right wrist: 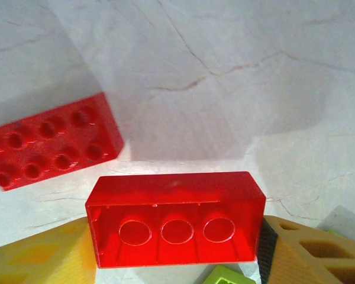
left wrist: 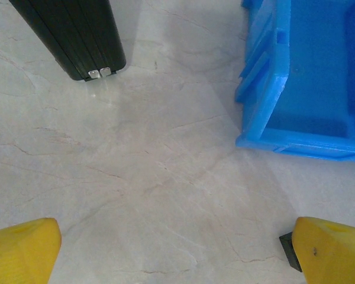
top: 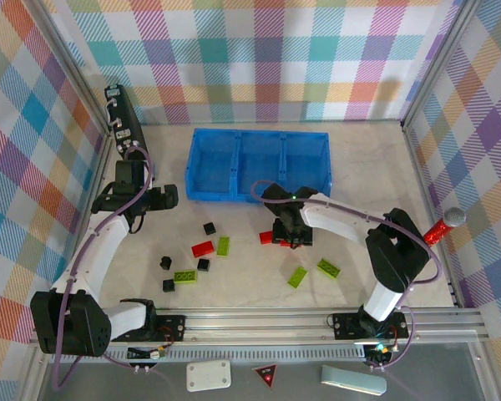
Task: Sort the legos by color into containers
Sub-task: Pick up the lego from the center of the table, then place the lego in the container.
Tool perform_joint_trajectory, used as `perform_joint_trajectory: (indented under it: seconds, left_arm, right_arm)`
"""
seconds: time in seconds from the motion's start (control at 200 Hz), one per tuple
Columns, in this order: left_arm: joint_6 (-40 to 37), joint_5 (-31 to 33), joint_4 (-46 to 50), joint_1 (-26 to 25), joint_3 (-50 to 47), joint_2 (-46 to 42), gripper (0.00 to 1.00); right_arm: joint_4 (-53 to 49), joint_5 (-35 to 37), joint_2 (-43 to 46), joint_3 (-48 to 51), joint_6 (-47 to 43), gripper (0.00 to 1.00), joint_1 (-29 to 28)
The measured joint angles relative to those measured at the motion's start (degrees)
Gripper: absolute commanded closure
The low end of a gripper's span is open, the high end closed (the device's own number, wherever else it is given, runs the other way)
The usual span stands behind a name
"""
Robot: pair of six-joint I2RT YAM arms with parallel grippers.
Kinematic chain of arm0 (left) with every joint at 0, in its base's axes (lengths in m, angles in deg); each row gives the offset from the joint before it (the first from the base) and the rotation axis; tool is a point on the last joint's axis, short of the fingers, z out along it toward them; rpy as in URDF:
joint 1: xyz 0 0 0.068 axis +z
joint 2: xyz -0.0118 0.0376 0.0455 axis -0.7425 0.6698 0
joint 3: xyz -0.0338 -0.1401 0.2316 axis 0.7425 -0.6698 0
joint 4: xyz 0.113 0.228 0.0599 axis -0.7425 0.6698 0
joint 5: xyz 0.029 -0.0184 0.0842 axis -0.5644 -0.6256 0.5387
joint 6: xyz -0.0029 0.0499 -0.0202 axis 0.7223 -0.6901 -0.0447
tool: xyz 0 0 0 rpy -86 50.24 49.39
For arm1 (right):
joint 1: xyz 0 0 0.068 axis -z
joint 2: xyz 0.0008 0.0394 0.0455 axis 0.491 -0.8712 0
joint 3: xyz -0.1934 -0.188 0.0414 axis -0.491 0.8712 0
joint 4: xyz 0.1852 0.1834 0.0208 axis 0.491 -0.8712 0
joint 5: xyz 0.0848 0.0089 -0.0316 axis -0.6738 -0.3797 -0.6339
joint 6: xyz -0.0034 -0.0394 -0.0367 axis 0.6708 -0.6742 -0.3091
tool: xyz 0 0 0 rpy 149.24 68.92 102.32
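a: right gripper [right wrist: 176, 251] state?
b: clamped on a red brick [right wrist: 176, 219]. yellow fingers [right wrist: 41, 254] on its two short ends, hollow underside with three round tubes facing the wrist cam. can't tell if it's off the table [right wrist: 236, 71] or resting on it.
a: where is that overhead?
b: right gripper [top: 290, 236] is just in front of the blue tray [top: 259, 132], on the near side, about level with the divider between the middle and right compartments.
a: other reds?
b: second red brick [right wrist: 50, 142] lies studs up on the table, beside the held one but apart from it. overhead it's just beside the gripper on its left. third red brick [top: 203, 247] is further left, next to a green brick [top: 223, 246].
a: left gripper?
b: left gripper [left wrist: 177, 254] is spread wide, nothing between the fingertips [left wrist: 21, 248]. bare table under it, tray corner ahead right, end of the black case [left wrist: 77, 35] ahead left. overhead, left gripper [top: 167, 198] is near the tray's near-left corner, apart from it.
a: rest of the legos?
b: loose on the table between the arms. green bricks [top: 297, 277] lie toward the right arm, two more toward the left. black cubes [top: 203, 264] are scattered on the left half. edge of a green one shows under the held brick in the right wrist view.
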Motion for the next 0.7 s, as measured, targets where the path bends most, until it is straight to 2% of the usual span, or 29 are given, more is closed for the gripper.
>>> perform_joint_trajectory:
  seconds: [0.275,0.7]
  left_arm:
    - [-1.0,1.7,0.2,0.0,0.0,0.0,0.0]
    - [-1.5,2.0,0.2,0.0,0.0,0.0,0.0]
  right_arm:
    - [-3.4,0.2,0.0,-6.4,-7.0,0.34,2.6]
    - [-4.7,-0.2,-2.3,-17.6,-18.1,0.34,12.5]
